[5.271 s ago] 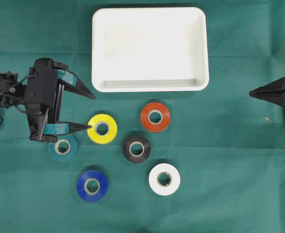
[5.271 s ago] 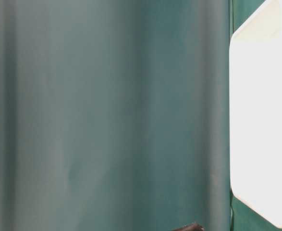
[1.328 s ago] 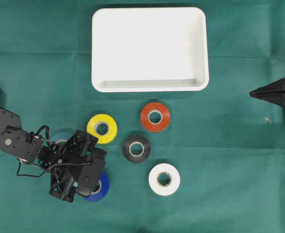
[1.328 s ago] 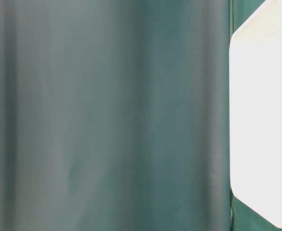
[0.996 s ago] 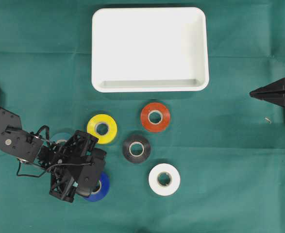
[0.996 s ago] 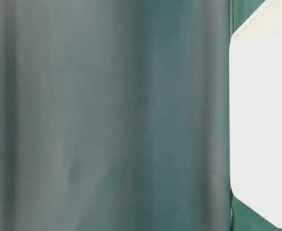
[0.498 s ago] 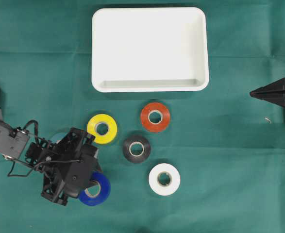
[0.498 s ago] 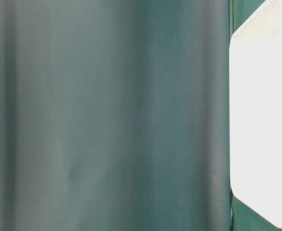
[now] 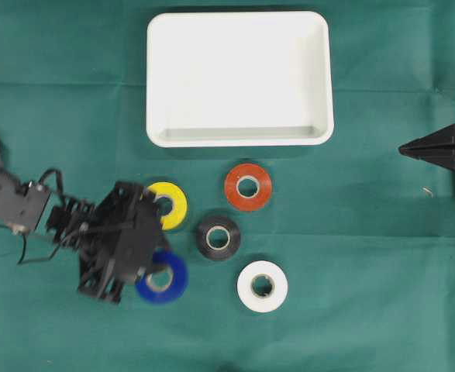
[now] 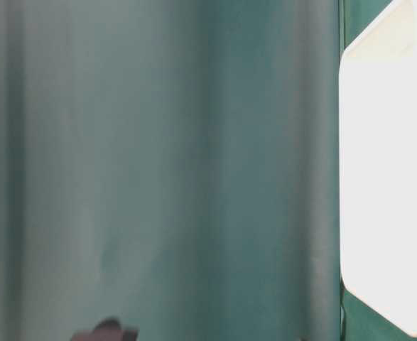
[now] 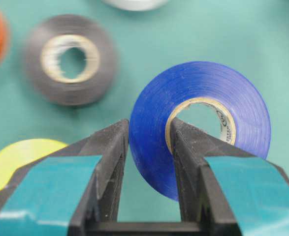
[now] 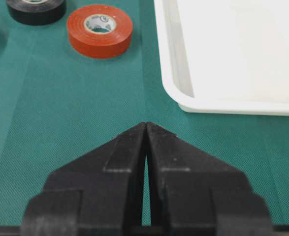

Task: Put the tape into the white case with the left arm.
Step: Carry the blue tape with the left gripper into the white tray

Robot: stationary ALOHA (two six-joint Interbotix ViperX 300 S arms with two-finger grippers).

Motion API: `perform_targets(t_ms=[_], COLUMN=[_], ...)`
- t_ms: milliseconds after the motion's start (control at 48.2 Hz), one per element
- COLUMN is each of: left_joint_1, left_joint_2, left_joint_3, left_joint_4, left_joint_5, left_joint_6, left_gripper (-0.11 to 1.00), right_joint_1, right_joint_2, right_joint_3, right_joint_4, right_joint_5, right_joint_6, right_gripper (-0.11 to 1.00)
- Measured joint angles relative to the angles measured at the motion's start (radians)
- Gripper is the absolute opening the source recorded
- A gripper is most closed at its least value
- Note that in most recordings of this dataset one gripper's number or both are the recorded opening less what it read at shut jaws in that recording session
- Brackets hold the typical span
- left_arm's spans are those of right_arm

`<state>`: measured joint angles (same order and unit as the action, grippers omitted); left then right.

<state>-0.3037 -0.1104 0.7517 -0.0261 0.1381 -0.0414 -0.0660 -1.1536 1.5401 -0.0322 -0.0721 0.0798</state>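
Between gripper [image 9: 153, 267] and case [image 9: 239, 77]: yellow roll [image 9: 171, 205]

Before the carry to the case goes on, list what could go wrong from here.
The left gripper pinches only one wall of the blue tape, so the roll might swing or slip out. The yellow tape and black tape lie close by and could get knocked. The white case has a raised rim to clear.

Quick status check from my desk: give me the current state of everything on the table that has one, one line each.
left gripper: shut on the blue tape, one of its fingers through the core.
blue tape: pinched through its wall.
right gripper: shut, holding nothing.
white case: empty.
yellow tape: flat on the cloth, partly under the left gripper.
red tape: flat.
black tape: flat.
white tape: flat.
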Motion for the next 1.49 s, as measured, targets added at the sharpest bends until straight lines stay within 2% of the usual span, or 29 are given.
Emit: perform_targets(t_ms=[623,996,1245,1494], left_joint_1=[0.331,0.517,0.638,0.727], left_joint_2=[0.000,0.000,0.003,0.067], left_joint_3=[-0.040,-0.040,-0.037,-0.037], left_joint_4=[0.002,0.002,0.003,0.002], left_joint_5=[-0.002,0.000,-0.002,-0.035], left_joint_6=[0.009,0.121,0.127,0.127], left_gripper=[0.24,0.24,0.24,0.24], right_joint_1=[0.000,0.000,0.000,0.000], right_joint_2=[0.000,-0.002,0.000,-0.002], right_joint_3=[0.003,0.008,0.009,0.009], right_joint_4=[-0.012,-0.012,-0.012,-0.012], right_joint_5=[-0.003,-0.011,-0.011,-0.011], right_joint_6=[0.000,0.000,0.000,-0.002], right_gripper=[-0.09,-0.09,-0.09,-0.09])
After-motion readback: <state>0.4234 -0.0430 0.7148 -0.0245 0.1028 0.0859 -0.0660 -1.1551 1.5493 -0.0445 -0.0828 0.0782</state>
